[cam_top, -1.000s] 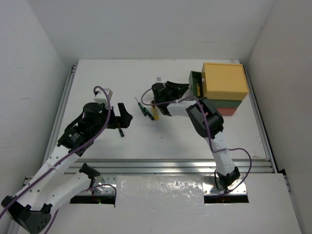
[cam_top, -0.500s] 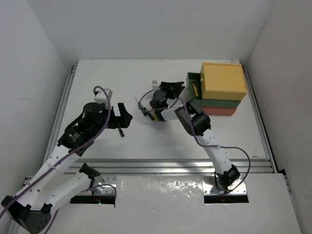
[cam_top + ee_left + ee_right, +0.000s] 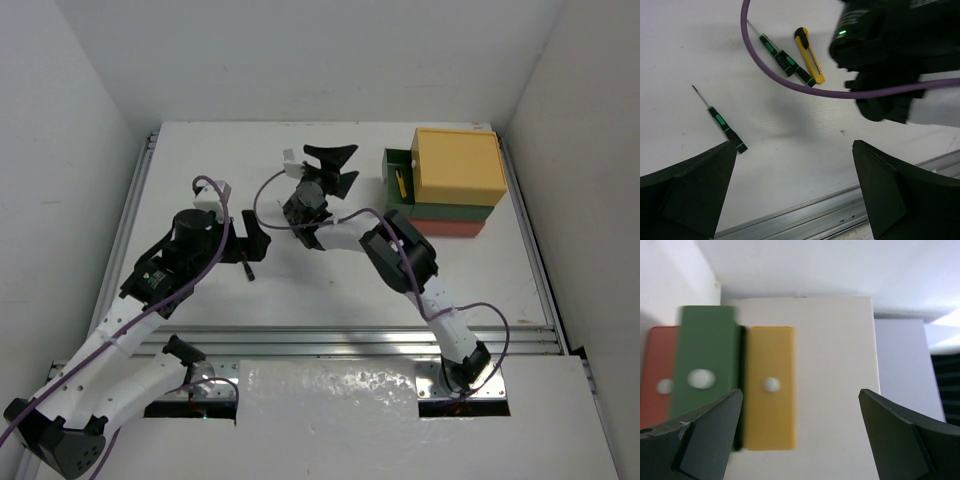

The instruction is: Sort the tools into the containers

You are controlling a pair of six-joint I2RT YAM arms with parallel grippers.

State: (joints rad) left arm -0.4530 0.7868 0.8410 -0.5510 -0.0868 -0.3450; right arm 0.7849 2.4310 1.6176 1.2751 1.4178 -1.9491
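On the white table lie a lone black-and-green screwdriver, two more screwdrivers side by side, and a yellow-and-black utility knife next to them. My left gripper hangs open above the table near the lone screwdriver, holding nothing. My right gripper is open and empty, raised and facing the stacked containers: yellow, green and red. The green drawer is pulled out.
A small yellow item lies in the pulled-out green drawer. The right arm and a purple cable hang over the tools. A metal rail runs along the table's near edge. White walls enclose the table.
My right gripper has opened wide and swung up and back from the front of the green drawer, now facing the containers. The knife stays on the table. The left arm has barely moved.
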